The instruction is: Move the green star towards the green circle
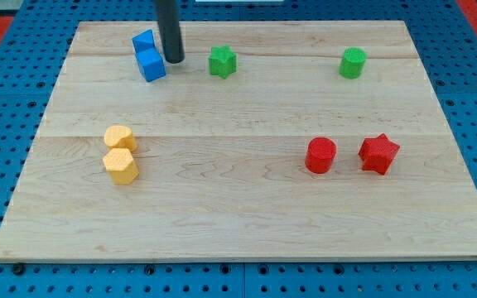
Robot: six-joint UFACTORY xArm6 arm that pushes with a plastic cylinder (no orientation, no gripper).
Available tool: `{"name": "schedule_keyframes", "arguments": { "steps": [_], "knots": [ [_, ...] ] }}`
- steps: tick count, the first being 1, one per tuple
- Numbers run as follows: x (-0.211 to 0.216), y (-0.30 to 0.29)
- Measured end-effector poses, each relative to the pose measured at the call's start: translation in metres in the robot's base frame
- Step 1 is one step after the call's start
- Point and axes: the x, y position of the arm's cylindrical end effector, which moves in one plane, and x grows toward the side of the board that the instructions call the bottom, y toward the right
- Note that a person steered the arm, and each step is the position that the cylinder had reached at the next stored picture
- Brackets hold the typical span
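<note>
The green star [221,62] lies near the view's top, left of centre. The green circle [353,63] lies at the same height toward the view's top right, well apart from the star. My tip [175,60] is on the board just left of the green star, with a small gap between them, and right beside the blue blocks.
Two blue blocks [148,55] touch each other at the view's top left, next to my tip. Two yellow blocks [120,155] sit together at the left. A red circle [320,155] and a red star [378,153] lie at the right. The wooden board [238,223] sits on a blue pegboard.
</note>
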Motion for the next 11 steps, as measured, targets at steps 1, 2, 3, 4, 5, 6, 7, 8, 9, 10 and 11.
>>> {"name": "schedule_keyframes", "arguments": {
  "steps": [1, 2, 3, 4, 5, 6, 7, 8, 9, 10, 11],
  "knots": [
    [0.0, 0.051],
    [0.0, 0.081],
    [0.0, 0.078],
    [0.004, 0.067],
    [0.015, 0.067],
    [0.015, 0.067],
    [0.015, 0.085],
    [0.015, 0.132],
    [0.015, 0.155],
    [0.015, 0.155],
    [0.015, 0.167]
  ]
}}
